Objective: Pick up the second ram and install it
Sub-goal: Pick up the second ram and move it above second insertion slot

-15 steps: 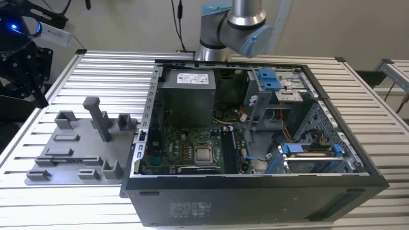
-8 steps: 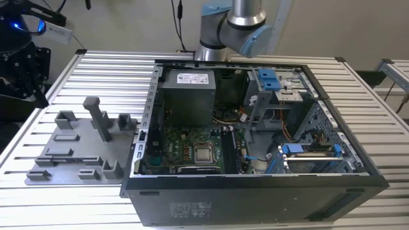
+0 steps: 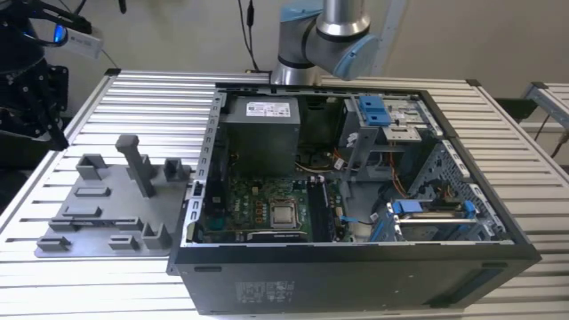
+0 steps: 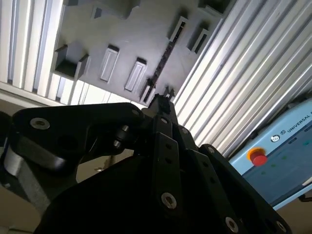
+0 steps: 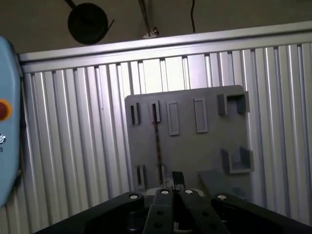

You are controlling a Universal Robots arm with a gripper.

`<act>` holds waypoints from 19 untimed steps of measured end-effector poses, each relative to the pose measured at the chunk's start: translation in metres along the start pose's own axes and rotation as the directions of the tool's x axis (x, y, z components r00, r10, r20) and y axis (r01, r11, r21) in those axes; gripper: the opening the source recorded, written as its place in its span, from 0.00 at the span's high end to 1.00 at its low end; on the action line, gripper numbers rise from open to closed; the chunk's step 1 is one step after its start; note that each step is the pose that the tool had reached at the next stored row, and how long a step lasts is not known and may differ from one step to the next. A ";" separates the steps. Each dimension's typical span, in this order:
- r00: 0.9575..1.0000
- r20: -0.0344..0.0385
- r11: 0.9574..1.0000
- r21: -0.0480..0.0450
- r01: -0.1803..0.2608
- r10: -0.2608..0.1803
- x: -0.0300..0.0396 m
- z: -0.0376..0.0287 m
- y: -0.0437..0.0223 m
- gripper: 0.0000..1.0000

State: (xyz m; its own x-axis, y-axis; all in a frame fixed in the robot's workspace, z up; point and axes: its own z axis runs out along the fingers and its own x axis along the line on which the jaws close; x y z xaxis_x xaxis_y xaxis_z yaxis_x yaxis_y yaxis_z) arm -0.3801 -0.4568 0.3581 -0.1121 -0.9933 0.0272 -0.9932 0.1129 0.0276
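On the ribbed bench [image 3: 133, 87], the open PC case [image 3: 356, 280] filled the middle, holding a motherboard [image 3: 258, 200], a power supply [image 3: 260, 133] and a blue-tabbed drive cage [image 3: 427, 210]. Near the bench's edge at the exterior view's left lay a grey tray [image 3: 98, 213]. In both wrist views the second ram [image 5: 157, 141] [image 4: 162, 63] stood on edge in one tray slot. The gripper [image 5: 176, 179] hung above, well apart from it, fingers together, empty. A pendant [image 4: 273, 156] lay past the bench's edge.
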 end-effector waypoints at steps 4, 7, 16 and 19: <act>1.000 0.003 1.000 0.000 0.000 0.000 0.0000 0.0000 0.0000 0.89; 1.000 0.006 1.000 0.000 0.000 0.000 0.0000 0.0000 0.0000 0.89; 1.000 0.013 1.000 -0.001 0.000 0.000 0.0000 0.0000 0.0000 0.89; 1.000 0.016 1.000 -0.001 0.001 -0.001 0.0000 0.0000 0.0000 0.82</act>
State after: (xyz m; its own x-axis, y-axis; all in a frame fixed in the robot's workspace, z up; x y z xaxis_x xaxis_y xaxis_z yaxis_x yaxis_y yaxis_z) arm -0.3801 -0.4568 0.3581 -0.1120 -0.9936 0.0114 -0.9933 0.1123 0.0284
